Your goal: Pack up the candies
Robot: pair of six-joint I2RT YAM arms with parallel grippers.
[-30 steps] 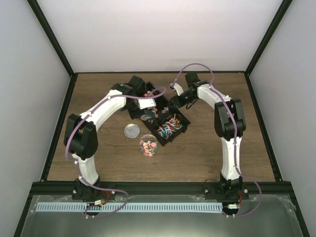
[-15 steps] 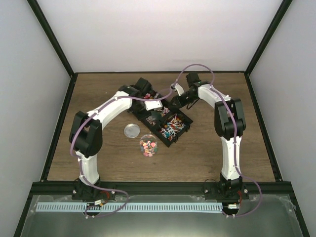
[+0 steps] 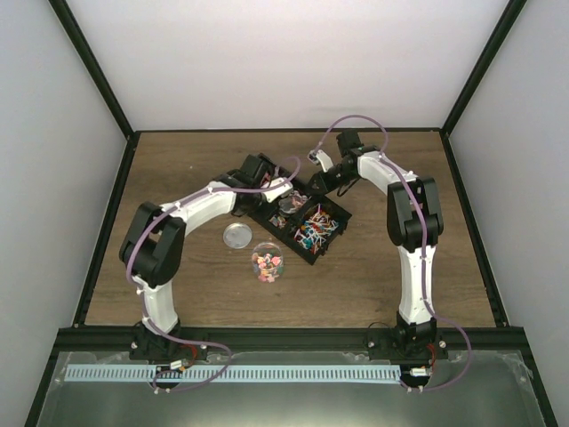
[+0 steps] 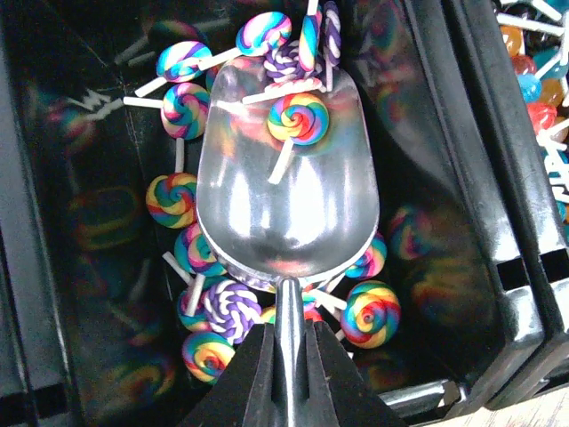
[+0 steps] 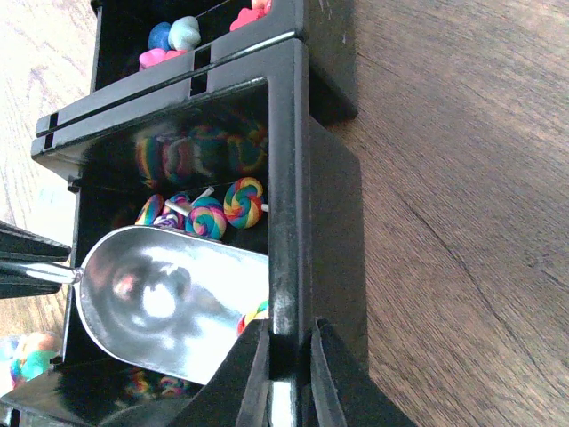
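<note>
A black compartment tray (image 3: 331,233) holds the candies (image 3: 311,229). My left gripper (image 4: 289,334) is shut on the handle of a metal scoop (image 4: 284,196). The scoop lies in a tray compartment full of rainbow swirl lollipops (image 4: 369,313), with one lollipop (image 4: 298,118) in its bowl. My right gripper (image 5: 289,336) is shut on the tray's wall (image 5: 286,178); the scoop (image 5: 169,302) and lollipops (image 5: 222,206) show beside it. A clear round jar (image 3: 267,261) with some candies in it stands on the table in front of the tray.
The jar's round lid (image 3: 236,235) lies flat left of the jar. Another compartment holds pink and blue pieces (image 5: 173,40). The wooden table (image 3: 400,267) is walled by a black frame and white panels.
My left arm has swung right and brought the scoop down into the lollipop compartment. The tray has shifted slightly. My right gripper has stayed on the tray wall.
</note>
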